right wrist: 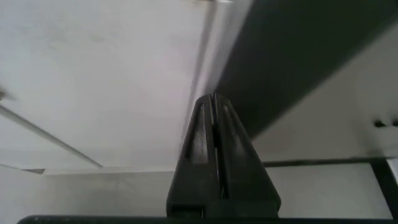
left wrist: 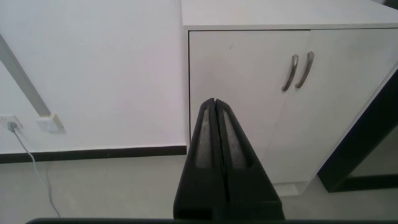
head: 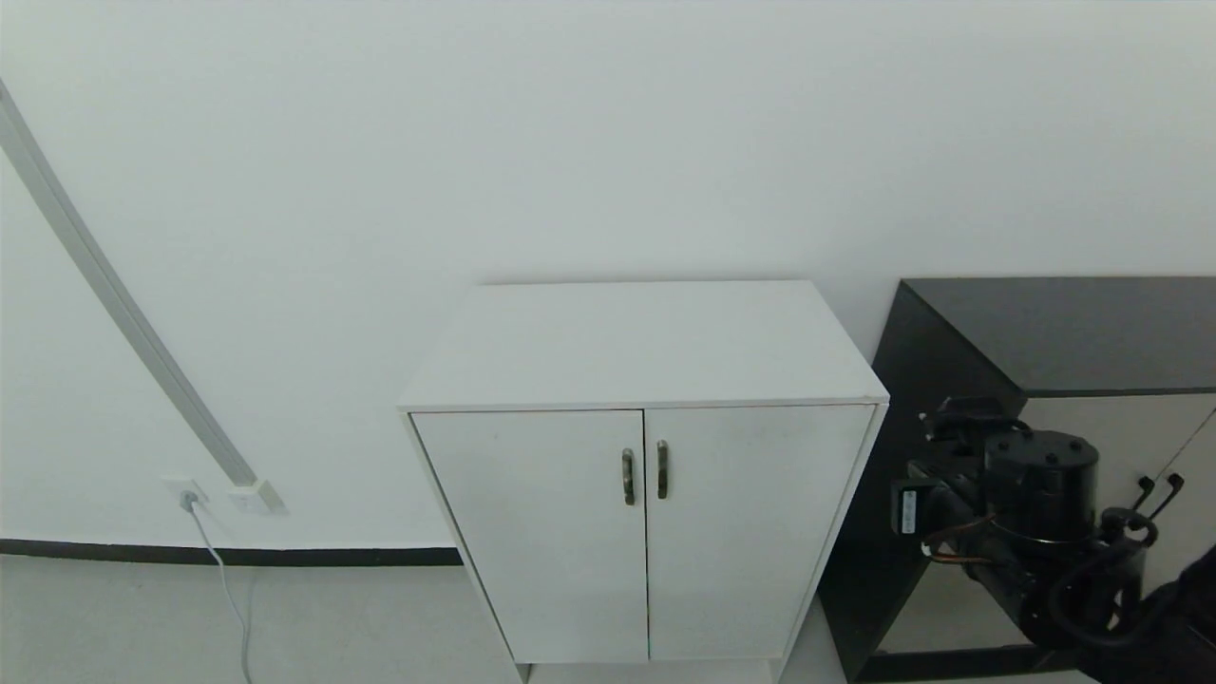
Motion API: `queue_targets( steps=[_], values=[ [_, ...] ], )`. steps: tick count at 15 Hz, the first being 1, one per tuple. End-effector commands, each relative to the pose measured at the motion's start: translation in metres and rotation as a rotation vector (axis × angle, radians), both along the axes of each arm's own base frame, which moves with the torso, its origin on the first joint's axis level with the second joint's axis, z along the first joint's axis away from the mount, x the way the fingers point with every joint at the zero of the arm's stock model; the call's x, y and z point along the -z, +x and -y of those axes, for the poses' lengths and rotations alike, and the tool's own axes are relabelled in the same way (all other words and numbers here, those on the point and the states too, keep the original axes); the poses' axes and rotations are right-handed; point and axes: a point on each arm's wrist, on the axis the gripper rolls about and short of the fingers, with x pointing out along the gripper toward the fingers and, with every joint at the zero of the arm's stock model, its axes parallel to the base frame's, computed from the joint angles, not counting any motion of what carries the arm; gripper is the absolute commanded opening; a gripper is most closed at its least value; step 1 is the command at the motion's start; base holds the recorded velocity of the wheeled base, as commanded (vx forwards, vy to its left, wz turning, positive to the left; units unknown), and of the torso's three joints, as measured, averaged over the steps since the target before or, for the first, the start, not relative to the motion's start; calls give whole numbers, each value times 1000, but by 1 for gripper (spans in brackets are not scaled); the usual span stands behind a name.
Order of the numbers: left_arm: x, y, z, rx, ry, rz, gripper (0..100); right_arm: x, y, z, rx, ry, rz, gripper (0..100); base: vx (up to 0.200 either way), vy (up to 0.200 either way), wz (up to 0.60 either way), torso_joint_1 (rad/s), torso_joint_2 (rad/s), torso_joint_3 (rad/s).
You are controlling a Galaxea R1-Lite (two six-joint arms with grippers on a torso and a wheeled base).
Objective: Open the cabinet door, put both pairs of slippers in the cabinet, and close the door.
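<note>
The white cabinet (head: 646, 532) stands against the wall with both doors closed. Two dark metal handles (head: 628, 476) (head: 662, 468) sit side by side at the middle seam. In the left wrist view the cabinet (left wrist: 249, 81) lies ahead, its handles (left wrist: 290, 72) off to one side. My left gripper (left wrist: 215, 102) is shut and empty, some way back from the left door. My right arm (head: 1035, 503) hangs to the right of the cabinet. My right gripper (right wrist: 214, 98) is shut and empty, pointing toward the cabinet's side panel (right wrist: 93, 74).
A black cabinet (head: 1045, 332) with pale grey fronts stands close to the white one's right side. On the wall at left are a slanted grey conduit (head: 114, 294) and a socket (head: 190, 496) with a cable trailing onto the grey floor (head: 237, 617).
</note>
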Motion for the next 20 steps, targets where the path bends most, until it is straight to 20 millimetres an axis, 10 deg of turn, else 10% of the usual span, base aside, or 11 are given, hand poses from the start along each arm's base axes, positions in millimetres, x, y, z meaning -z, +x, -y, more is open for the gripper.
queue_targets(
  steps=[1, 10, 20],
  values=[
    [0, 0, 0, 1, 0, 0, 0, -11, -16, 20, 42, 10, 21, 0, 0, 0, 0, 0, 0, 0],
    [0, 0, 0, 2, 0, 0, 0, -14, -99, 92, 199, 0, 18, 0, 0, 0, 0, 0, 0, 0],
    [0, 0, 0, 2, -2, 0, 0, -21, -166, 101, -142, 67, -40, 0, 0, 0, 0, 0, 0, 0]
  ],
)
